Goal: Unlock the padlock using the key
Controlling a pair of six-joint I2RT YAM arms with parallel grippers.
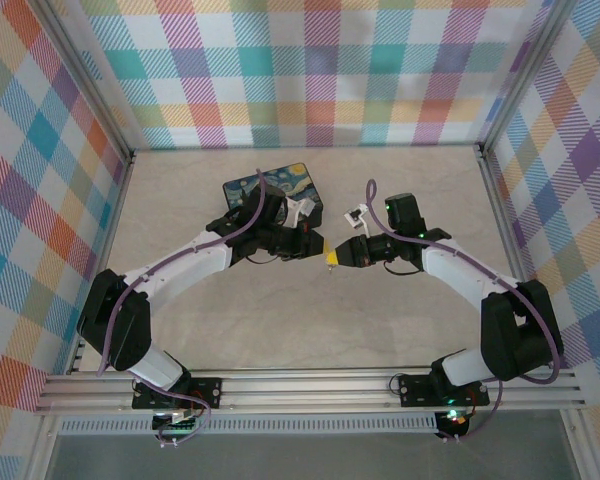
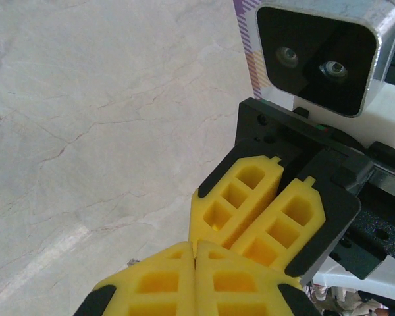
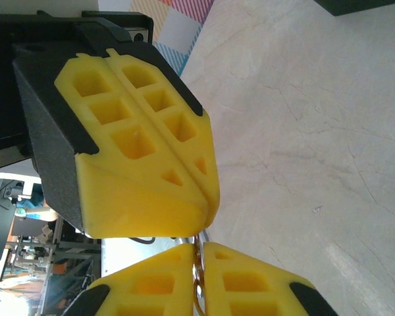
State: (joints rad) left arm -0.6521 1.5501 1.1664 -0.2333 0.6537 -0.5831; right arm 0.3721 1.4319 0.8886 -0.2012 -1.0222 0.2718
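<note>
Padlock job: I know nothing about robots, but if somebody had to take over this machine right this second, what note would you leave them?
Left gripper: shut, with nothing visible between its fingers.
Right gripper: shut on a thin brass-coloured piece in the seam. I cannot tell whether it is the key or the padlock.
Where: both tips meet nose to nose over the table, on the near side of the painted box.
Done: the grippers are brought together.
Left: check that the key is seated, turn it, and confirm the loop opens. None of that shows yet.
</note>
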